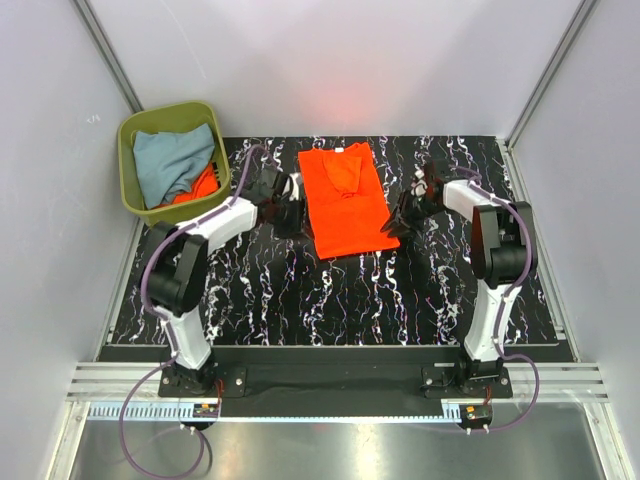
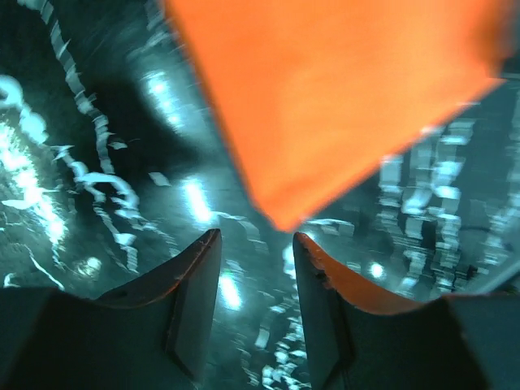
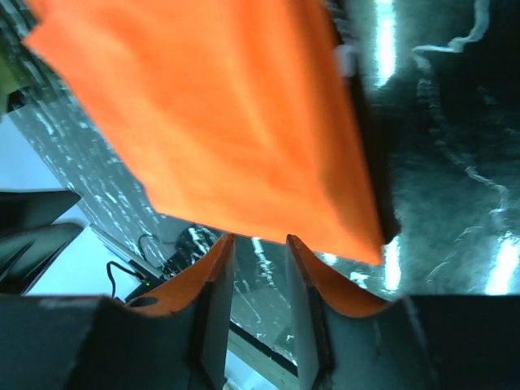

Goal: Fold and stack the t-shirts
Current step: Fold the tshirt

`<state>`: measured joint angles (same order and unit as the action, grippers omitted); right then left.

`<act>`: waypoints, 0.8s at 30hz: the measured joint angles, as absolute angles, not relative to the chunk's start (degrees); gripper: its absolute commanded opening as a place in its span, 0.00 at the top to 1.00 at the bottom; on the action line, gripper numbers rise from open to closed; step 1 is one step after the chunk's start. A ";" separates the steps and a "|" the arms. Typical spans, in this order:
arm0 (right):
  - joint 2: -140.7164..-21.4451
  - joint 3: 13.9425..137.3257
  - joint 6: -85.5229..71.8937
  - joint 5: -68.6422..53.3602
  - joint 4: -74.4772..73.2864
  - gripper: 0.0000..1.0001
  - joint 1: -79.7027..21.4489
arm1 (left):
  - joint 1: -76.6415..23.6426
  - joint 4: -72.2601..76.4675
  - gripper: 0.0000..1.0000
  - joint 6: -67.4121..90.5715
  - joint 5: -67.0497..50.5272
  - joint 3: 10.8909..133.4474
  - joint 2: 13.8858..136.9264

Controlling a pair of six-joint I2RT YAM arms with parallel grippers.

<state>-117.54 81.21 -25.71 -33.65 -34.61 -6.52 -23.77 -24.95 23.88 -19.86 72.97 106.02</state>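
An orange t-shirt point(image 1: 343, 198) lies folded lengthwise on the black marbled mat point(image 1: 300, 290), between my two grippers. My left gripper point(image 1: 289, 222) is open and empty just left of the shirt's lower edge; in the left wrist view point(image 2: 256, 240) the shirt's corner point(image 2: 325, 106) lies just ahead of the fingertips. My right gripper point(image 1: 393, 225) is open and empty at the shirt's lower right edge; in the right wrist view point(image 3: 258, 241) the orange cloth point(image 3: 236, 122) sits just past the fingertips. A pale grey-blue shirt point(image 1: 172, 160) and another orange one point(image 1: 200, 187) lie in the bin.
The olive-green bin point(image 1: 131, 160) stands at the back left, off the mat's corner. Grey walls close in the left and right sides. A metal rail point(image 1: 330, 385) runs along the near edge by the arm bases.
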 measured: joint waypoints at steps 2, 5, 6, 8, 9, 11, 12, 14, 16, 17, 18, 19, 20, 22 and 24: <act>-116.29 81.78 -26.09 -33.74 -34.48 0.58 -7.03 | -24.71 -25.34 0.55 24.38 -20.23 74.59 103.63; -116.60 84.33 -27.20 -34.28 -33.91 0.57 -9.17 | -26.76 -23.20 0.57 26.17 -22.39 79.05 103.77; -116.84 84.97 -27.83 -34.89 -33.50 0.60 -10.20 | -27.22 -20.84 0.61 27.62 -23.81 79.42 104.31; -117.10 85.12 -29.28 -36.25 -31.62 0.65 -12.19 | -28.16 -16.27 0.63 30.59 -26.63 78.59 105.75; -117.12 84.68 -30.02 -37.10 -30.55 0.69 -13.08 | -28.42 -14.04 0.63 31.90 -27.53 77.56 106.56; -117.12 83.31 -31.29 -38.72 -28.34 0.85 -14.22 | -28.51 -10.74 0.63 33.98 -28.97 74.87 108.22; -117.12 82.30 -32.16 -39.48 -27.14 0.88 -14.48 | -28.47 -9.21 0.63 34.81 -29.41 72.97 109.01; -117.21 80.14 -33.34 -40.86 -25.39 0.95 -14.46 | -28.40 -7.97 0.64 35.99 -29.93 69.78 110.37; -117.67 78.43 -33.89 -41.78 -23.88 0.97 -14.26 | -28.29 -6.72 0.64 36.56 -30.35 67.00 111.55; -118.02 77.56 -33.95 -42.15 -23.22 0.96 -14.24 | -28.23 -6.07 0.64 36.73 -30.57 65.84 112.03; -118.50 76.44 -33.95 -42.61 -22.31 0.96 -14.20 | -28.14 -5.45 0.64 37.01 -31.09 64.79 112.29; -118.78 75.64 -33.93 -42.76 -22.00 0.97 -14.17 | -28.10 -4.78 0.64 37.12 -31.81 63.96 112.31; -119.04 74.54 -33.78 -42.76 -21.69 0.97 -14.11 | -28.05 -4.25 0.64 37.12 -31.99 63.66 112.25; -119.13 71.99 -33.45 -42.74 -21.23 0.96 -13.76 | -27.73 -2.61 0.64 37.08 -32.34 62.76 112.16; -119.13 69.95 -33.15 -42.72 -21.06 0.95 -12.91 | -27.53 -1.52 0.65 36.91 -32.67 61.41 111.59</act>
<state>-119.13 69.95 -33.15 -42.72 -21.06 -12.91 -27.53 -1.52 36.91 -32.67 61.41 111.59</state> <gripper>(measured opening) 0.041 0.359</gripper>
